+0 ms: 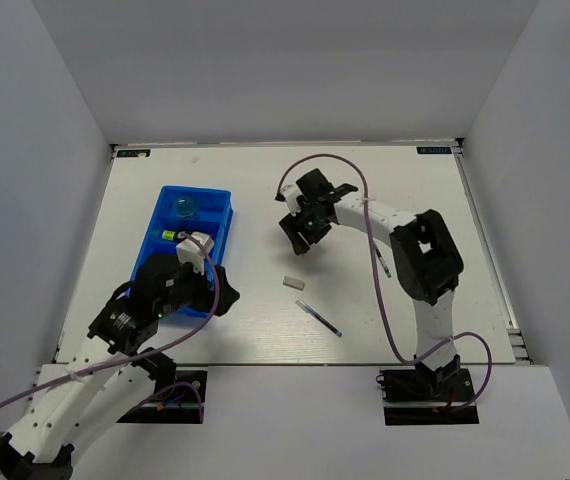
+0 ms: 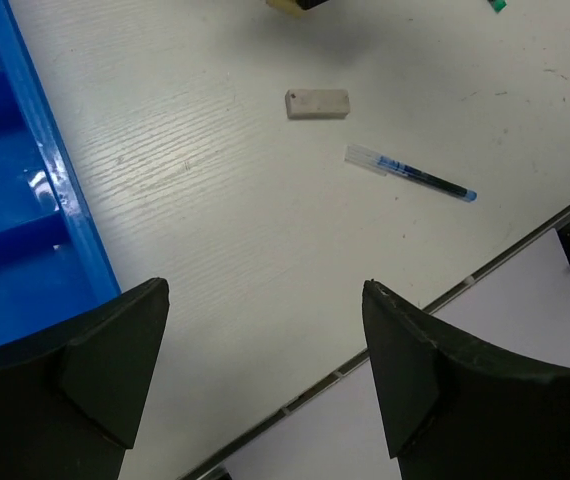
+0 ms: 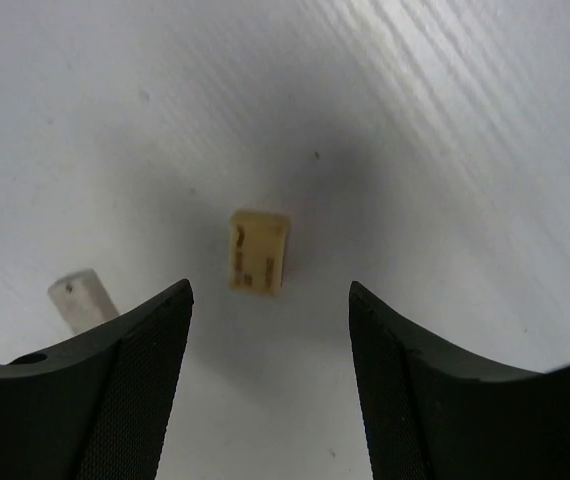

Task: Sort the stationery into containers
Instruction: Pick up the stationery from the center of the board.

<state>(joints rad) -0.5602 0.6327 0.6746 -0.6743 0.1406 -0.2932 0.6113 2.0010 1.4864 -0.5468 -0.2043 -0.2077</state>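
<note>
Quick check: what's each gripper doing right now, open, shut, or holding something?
Left gripper: open, holding nothing.
Right gripper: open, holding nothing, poised over the beige eraser.

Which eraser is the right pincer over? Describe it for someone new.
Find the right pincer, open and pointing down at the white table. Centred in its wrist view lies a small beige eraser, blocky with faint print. The other eraser nearby is white and longer.
</note>
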